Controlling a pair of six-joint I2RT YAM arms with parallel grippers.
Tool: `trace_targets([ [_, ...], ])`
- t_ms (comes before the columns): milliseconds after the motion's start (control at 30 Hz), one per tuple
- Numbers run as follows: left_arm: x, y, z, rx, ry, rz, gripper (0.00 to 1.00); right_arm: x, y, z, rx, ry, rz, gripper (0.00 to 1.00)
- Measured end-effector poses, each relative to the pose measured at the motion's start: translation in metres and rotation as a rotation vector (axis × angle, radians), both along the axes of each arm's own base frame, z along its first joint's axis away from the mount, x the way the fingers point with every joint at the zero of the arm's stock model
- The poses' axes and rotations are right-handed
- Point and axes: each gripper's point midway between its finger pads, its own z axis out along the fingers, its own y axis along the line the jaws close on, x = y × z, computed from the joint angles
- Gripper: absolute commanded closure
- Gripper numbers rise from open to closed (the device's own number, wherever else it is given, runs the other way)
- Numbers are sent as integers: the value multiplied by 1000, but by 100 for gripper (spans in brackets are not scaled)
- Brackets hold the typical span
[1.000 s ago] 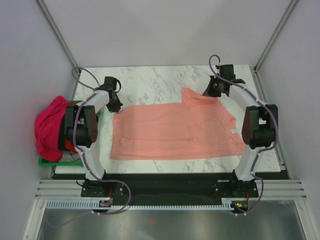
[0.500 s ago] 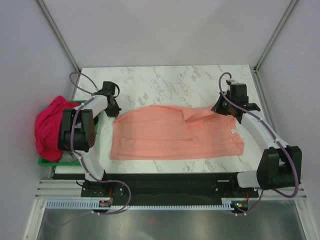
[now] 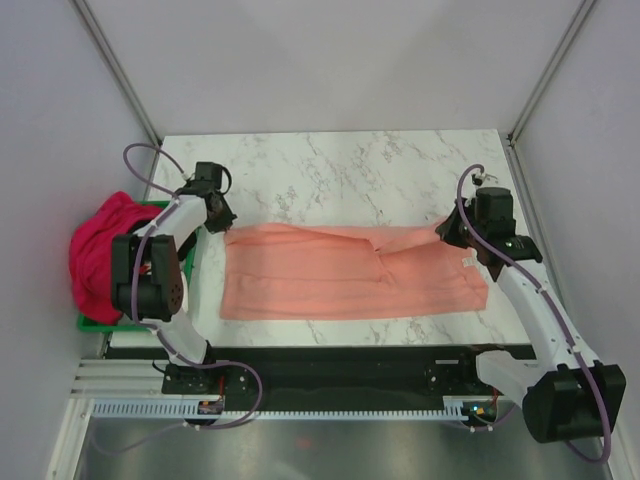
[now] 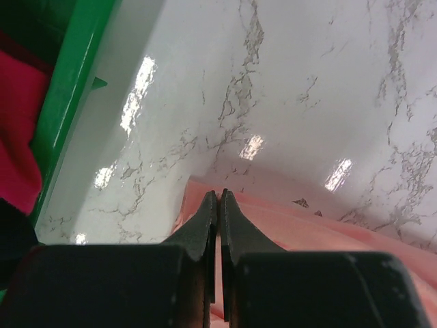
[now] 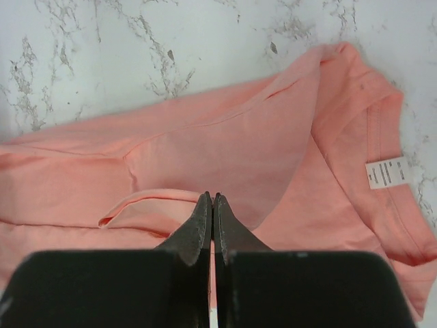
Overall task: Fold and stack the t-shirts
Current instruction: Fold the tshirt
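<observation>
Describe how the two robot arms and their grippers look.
The left arm and right arm share white links, bulky black joint housings and thin purple-grey cables looping alongside. The left gripper and right gripper each have two black fingers tapering to points.

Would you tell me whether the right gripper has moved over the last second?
Yes: the right gripper came away from the table's far edge, toward the arm bases.
</observation>
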Motion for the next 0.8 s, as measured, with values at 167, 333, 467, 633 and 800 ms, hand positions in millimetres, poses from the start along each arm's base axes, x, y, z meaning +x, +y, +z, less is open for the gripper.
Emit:
trace_targets([
  [167,-6,1,-2,5,8,-7,98,-23,-6,-17,20,32,-60,100],
  [333,-10,2,5,12,-8,-15,98,-43,-11,-26,50,35,-126,100],
  [467,-15,4,11,18,-22,-18,87,-53,-20,-32,53,30,-198,100],
  [633,-25,12,17,62,-37,-13,28,-62,-36,-34,28,23,-296,99],
  [800,-50,28,38,108,-105,46,8,-73,-51,-27,39,-25,-416,4],
])
